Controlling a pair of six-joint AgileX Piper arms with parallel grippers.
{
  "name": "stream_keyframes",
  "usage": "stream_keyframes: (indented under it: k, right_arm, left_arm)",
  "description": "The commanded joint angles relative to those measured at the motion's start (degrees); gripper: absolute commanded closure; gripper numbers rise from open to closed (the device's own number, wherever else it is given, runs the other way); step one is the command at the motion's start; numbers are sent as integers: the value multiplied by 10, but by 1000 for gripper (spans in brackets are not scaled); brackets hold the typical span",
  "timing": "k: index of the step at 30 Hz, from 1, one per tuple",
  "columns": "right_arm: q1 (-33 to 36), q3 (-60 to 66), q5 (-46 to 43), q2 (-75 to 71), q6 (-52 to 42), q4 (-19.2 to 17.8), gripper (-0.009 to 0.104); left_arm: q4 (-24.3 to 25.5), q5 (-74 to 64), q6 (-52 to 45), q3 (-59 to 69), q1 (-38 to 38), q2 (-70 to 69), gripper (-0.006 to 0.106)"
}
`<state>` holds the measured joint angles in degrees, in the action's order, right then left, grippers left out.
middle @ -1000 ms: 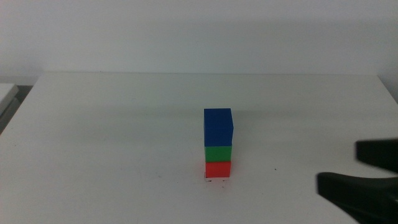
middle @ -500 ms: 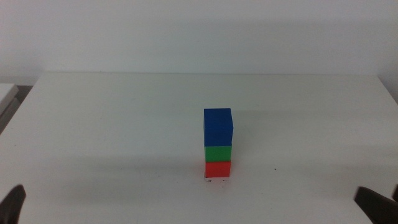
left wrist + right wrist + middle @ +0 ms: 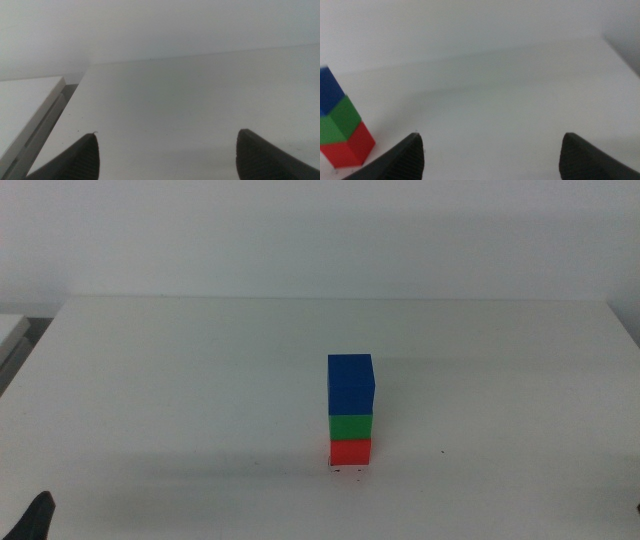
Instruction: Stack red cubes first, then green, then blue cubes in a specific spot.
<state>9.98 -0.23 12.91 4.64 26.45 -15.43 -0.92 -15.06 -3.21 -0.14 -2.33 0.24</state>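
Middle view: white worktop (image 3: 180, 380) largest; three-cube stack just past centre toward 5 o'clock. blue cube (image 3: 351, 384) on top, green cube (image 3: 351, 426) between, red cube (image 3: 351, 451) at base, resting on black-mark spot (image 3: 349, 471). Task looks complete. Cubes likely light, rigid, matte; take hold across opposite flat sides, gently, tower tips easily. Left gripper (image 3: 165, 160) released, empty, at 7 o'clock corner. Right gripper (image 3: 492, 160) released, empty; only right wrist view shows it, with stack at its side. Left wrist view shows no cubes.

left end effector (image 3: 165, 150): jaws apart, holding nothing | right end effector (image 3: 490, 150): jaws apart, holding nothing
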Motion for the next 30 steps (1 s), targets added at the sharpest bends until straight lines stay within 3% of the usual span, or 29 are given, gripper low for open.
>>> stream_keyframes:
  k: [1,9,14,19,22,25,28,30]
  right_arm:
    - [-10,2,-7,-25,-4,-10,2]
    - [-10,2,-7,-46,-4,-3,2]
    - [-10,2,-7,-46,-4,81,2]
    - [-10,2,-7,-46,-4,123,2]
    - [-15,2,-7,-46,-13,87,2]
    - [-48,2,-9,-46,-135,86,2]
    - [-94,2,-9,-46,-265,154,2]
    - [-114,2,-9,-46,-312,177,2]
  left_arm:
    - [-7,17,0,1,1,-2,7]
    - [5,33,0,1,1,-2,7]
    - [5,33,0,1,1,-2,7]
    - [5,33,0,1,1,-2,7]
    - [5,33,0,1,1,-2,7]
    - [5,33,0,1,1,-2,7]
    - [5,33,0,1,1,-2,7]
    - [5,33,0,1,1,-2,7]
